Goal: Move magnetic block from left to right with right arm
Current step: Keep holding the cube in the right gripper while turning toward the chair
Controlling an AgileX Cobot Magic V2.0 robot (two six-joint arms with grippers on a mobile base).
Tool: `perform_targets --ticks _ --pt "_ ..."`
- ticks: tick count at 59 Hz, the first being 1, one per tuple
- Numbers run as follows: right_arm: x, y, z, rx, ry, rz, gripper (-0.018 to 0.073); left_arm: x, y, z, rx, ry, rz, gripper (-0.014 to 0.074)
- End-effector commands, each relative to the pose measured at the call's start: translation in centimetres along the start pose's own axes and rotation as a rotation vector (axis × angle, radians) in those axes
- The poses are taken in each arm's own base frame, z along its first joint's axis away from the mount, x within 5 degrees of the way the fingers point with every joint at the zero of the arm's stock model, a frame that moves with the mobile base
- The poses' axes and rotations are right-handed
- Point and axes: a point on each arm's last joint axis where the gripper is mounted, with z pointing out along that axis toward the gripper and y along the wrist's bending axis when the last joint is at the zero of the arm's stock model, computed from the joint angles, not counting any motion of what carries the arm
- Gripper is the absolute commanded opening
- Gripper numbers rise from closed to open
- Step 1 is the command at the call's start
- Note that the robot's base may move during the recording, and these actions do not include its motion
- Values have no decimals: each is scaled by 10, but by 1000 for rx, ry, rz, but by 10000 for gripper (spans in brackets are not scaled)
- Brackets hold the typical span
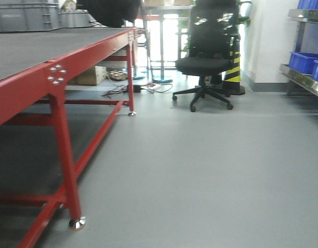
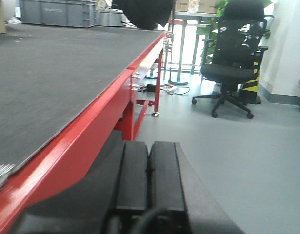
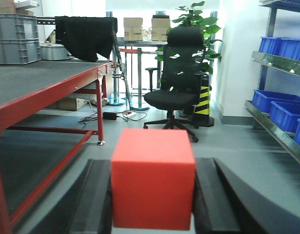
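A table (image 3: 37,78) is seen at 9 o'clock in the right wrist view, a chair (image 3: 175,73) at 12. The left gripper (image 2: 149,170) is seen with fingers pressed together. At 6 o'clock, the right gripper (image 3: 152,204) is clamped on the block (image 3: 152,178), which is held beside the table.

Just beside the red table (image 2: 98,119), left gripper (image 2: 149,146), fingers (image 2: 134,175) pressed together. On its far end, grey crates (image 2: 57,12); beyond its corner, office chair (image 2: 232,68).

Rear windows (image 3: 140,6) glare white; front view slightly blurred.
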Motion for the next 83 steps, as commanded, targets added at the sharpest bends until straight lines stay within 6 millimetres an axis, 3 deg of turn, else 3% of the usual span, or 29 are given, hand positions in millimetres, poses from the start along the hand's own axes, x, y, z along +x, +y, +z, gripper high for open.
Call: perform_targets --ticks 1,83 --pt "-17 1 0 2 -102 -23 212 -5 0 -1 7 -85 -5 -116" --pt "-17 1 0 2 -102 -23 212 -5 0 -1 7 -85 -5 -116"
